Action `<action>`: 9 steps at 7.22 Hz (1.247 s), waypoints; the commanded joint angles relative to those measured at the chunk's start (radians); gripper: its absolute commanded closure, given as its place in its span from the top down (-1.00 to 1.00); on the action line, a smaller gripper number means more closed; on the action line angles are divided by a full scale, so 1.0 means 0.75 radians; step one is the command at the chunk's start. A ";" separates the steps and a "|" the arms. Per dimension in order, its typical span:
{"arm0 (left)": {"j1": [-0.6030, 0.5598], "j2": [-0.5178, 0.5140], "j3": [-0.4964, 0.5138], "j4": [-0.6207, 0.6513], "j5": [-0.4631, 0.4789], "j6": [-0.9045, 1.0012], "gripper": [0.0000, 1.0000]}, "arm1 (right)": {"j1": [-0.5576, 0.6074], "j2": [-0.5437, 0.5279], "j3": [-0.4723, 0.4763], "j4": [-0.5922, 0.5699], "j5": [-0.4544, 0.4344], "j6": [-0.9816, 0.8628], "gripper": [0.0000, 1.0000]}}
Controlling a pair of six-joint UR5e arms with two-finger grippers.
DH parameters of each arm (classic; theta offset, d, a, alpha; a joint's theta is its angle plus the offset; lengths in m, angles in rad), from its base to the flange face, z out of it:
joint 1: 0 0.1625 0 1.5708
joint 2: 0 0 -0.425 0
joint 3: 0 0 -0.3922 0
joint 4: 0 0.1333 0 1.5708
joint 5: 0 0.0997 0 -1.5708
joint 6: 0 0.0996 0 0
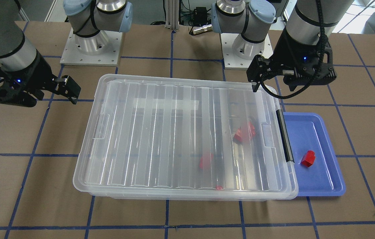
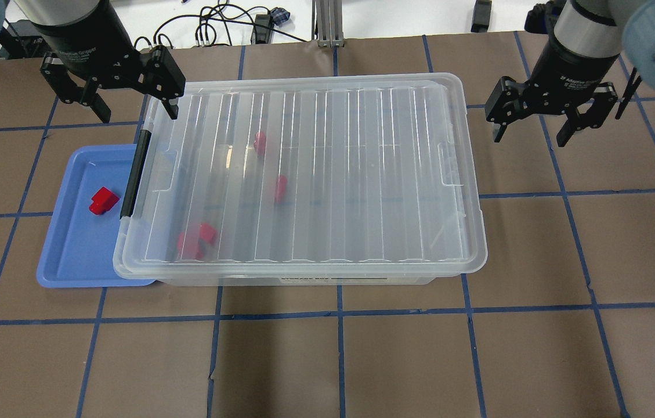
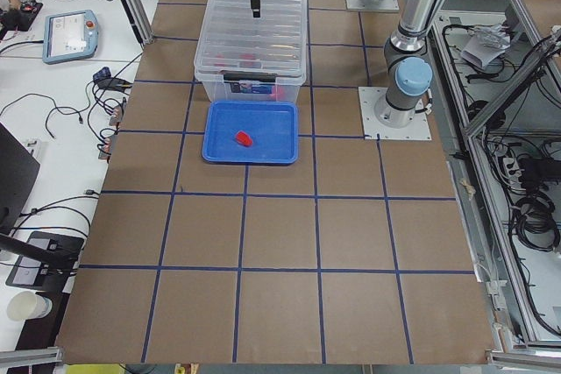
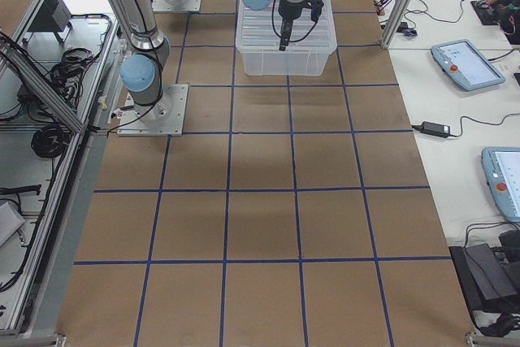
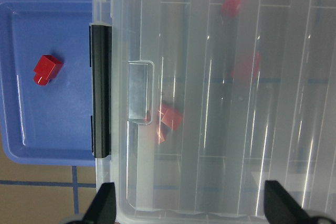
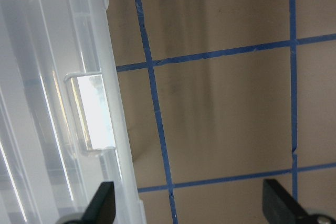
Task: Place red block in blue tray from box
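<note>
A small red block (image 2: 102,201) lies in the blue tray (image 2: 66,255), also in the front view (image 1: 308,158) and left wrist view (image 5: 47,70). The tray sits against the latch end of the clear box (image 2: 304,174), whose ribbed lid is on. Three more red pieces show blurred through the lid: a wider one (image 2: 196,238) and two small ones (image 2: 259,142) (image 2: 279,187). My left gripper (image 2: 136,110) is open and empty above the box's latch-end corner. My right gripper (image 2: 530,137) is open and empty, beside the box's other end, apart from it.
The black latch bar (image 2: 134,174) runs along the box's short end over the tray's edge. Brown table paper with blue tape lines (image 2: 339,313) surrounds the box. The arm bases (image 1: 91,43) stand behind it.
</note>
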 commanded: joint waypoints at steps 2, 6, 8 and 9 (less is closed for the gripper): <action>0.002 -0.005 0.006 0.002 -0.009 -0.008 1.00 | 0.106 -0.088 -0.010 0.109 -0.035 0.142 1.00; -0.002 -0.005 0.010 0.008 -0.013 -0.018 1.00 | 0.131 -0.088 -0.020 0.107 -0.055 0.154 1.00; -0.002 -0.003 0.004 0.012 -0.009 -0.010 1.00 | 0.125 -0.094 -0.030 0.091 -0.041 0.148 1.00; 0.002 -0.007 0.002 0.021 -0.013 -0.002 1.00 | 0.125 -0.096 -0.030 0.089 -0.041 0.146 1.00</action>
